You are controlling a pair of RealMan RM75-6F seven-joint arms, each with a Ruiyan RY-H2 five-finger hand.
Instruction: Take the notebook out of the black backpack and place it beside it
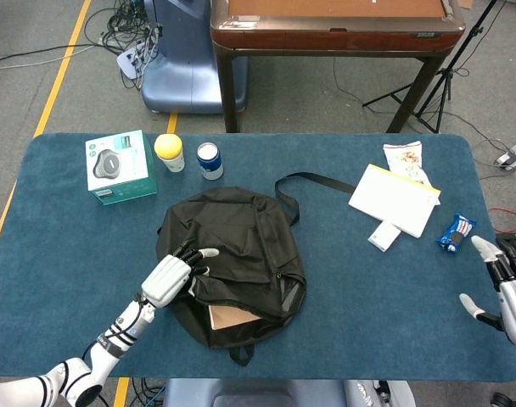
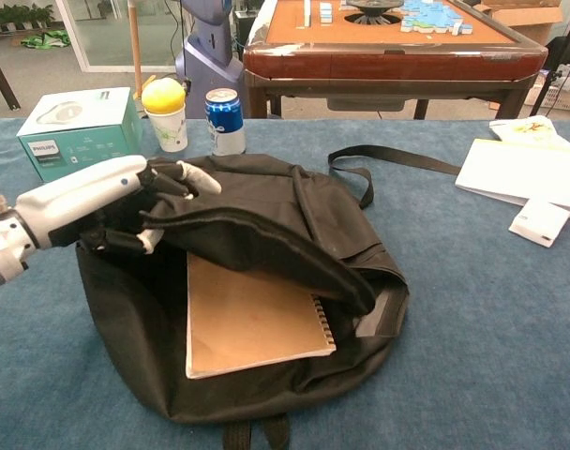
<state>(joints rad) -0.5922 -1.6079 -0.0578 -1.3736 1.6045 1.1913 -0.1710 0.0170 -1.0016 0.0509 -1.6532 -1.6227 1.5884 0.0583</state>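
The black backpack (image 1: pixel 241 246) (image 2: pixel 285 216) lies in the middle of the blue table. My left hand (image 1: pixel 171 277) (image 2: pixel 107 202) grips its upper flap and holds it lifted, so the mouth gapes toward me. Inside lies a brown spiral-bound notebook (image 2: pixel 252 314) (image 1: pixel 232 315), flat, with its wire spine on the right. My right hand (image 1: pixel 504 284) hovers at the table's right edge, far from the bag, fingers spread and holding nothing; it does not show in the chest view.
Behind the bag stand a teal box (image 1: pixel 120 166), a yellow-lidded cup (image 1: pixel 169 152) and a blue can (image 1: pixel 210 160). The bag's strap (image 1: pixel 317 181) trails right toward a white booklet (image 1: pixel 395 200), a small white box (image 1: pixel 384 236) and a blue snack packet (image 1: pixel 456 232).
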